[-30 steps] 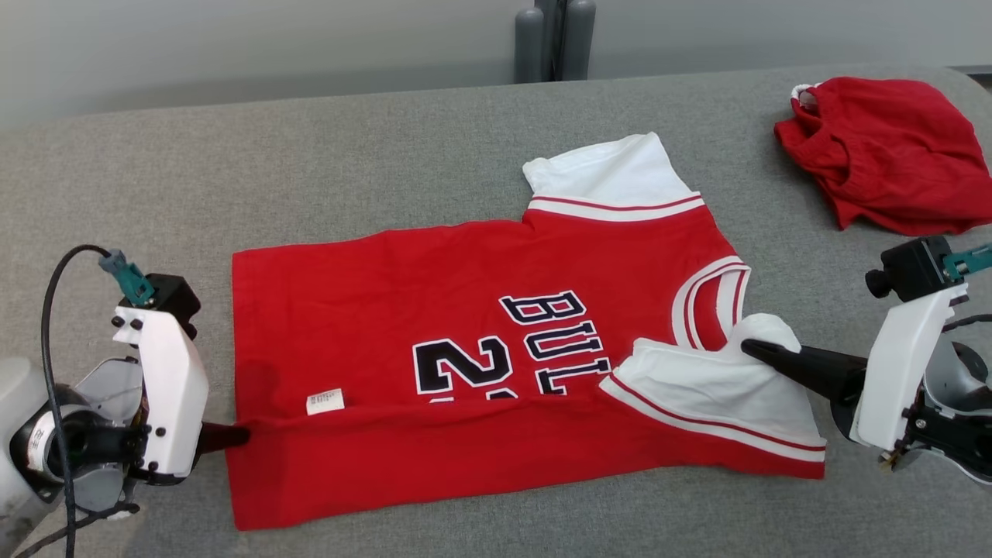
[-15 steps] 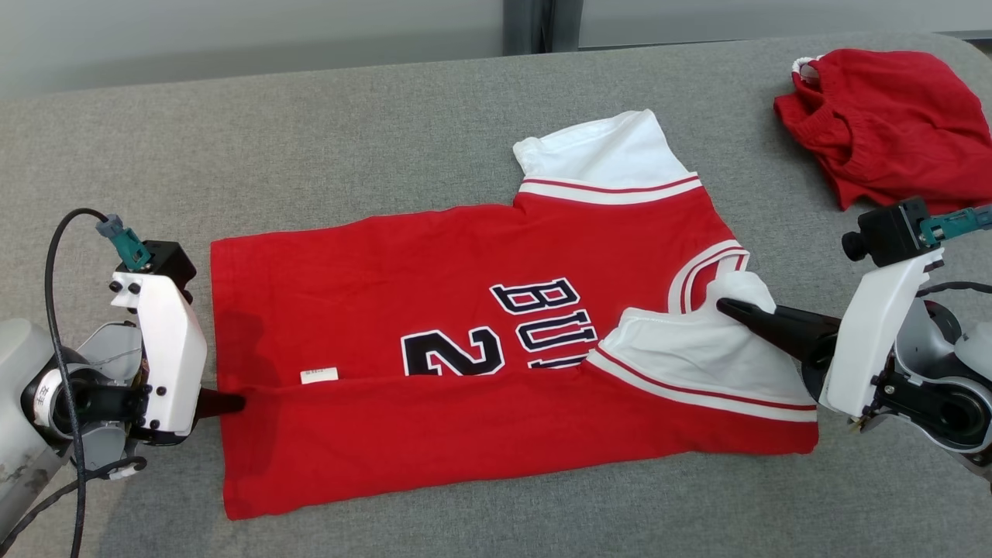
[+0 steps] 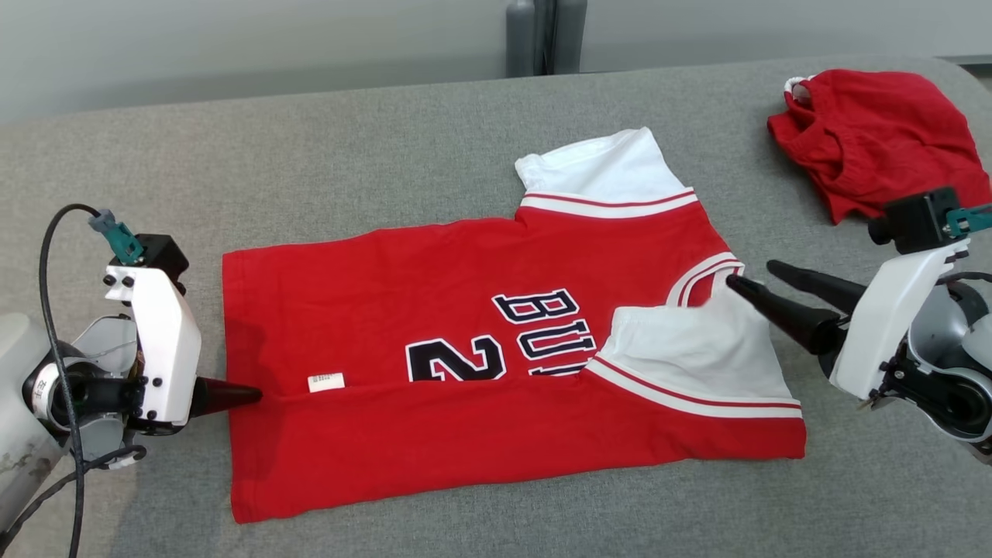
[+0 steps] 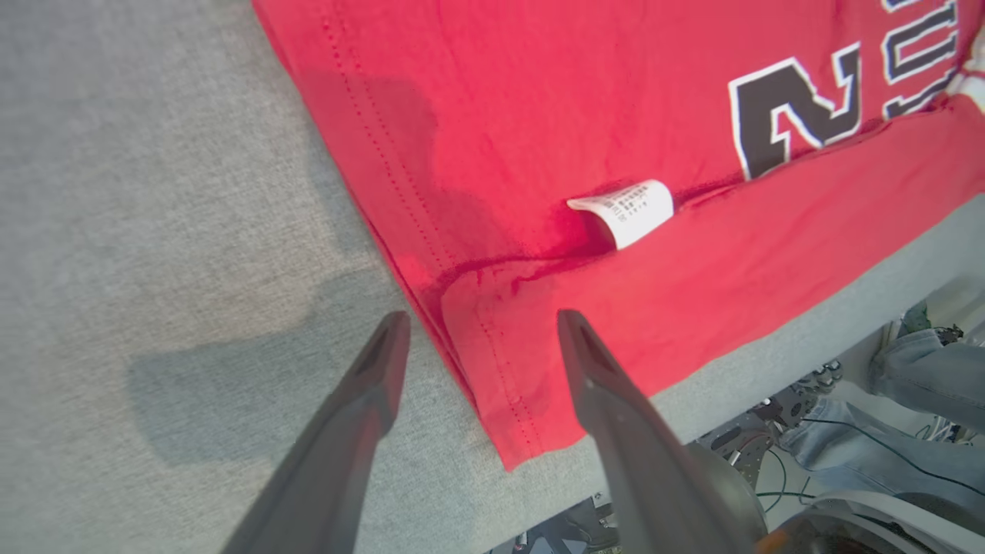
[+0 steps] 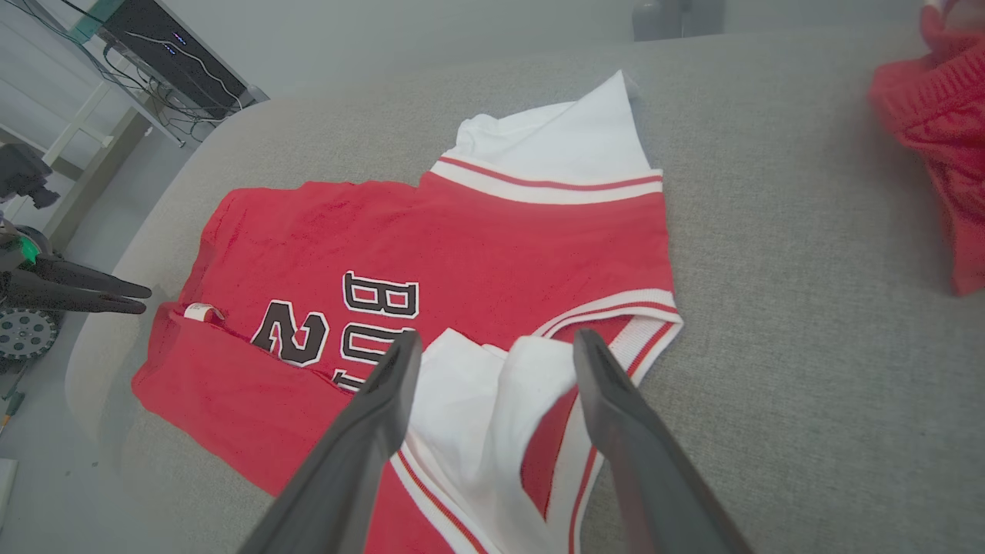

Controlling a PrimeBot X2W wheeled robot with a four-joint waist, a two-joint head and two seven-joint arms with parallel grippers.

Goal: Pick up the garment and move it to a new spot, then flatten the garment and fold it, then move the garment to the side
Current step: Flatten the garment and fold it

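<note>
My left gripper (image 4: 483,323), jaws spread, straddles the folded hem of the shirt (image 3: 372,287). My right gripper (image 5: 496,338) gapes wide above the white sleeve (image 3: 697,353).

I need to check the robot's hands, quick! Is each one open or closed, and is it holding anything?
Left gripper: open, holding nothing, at the hem of the jersey.
Right gripper: open, holding nothing, by the white sleeve.

Robotics lab: grey fabric-covered worktable (image 3: 372,139), black cabled electronics box (image 5: 173,50) beyond it, loose cables (image 4: 862,437) below its edge.
</note>
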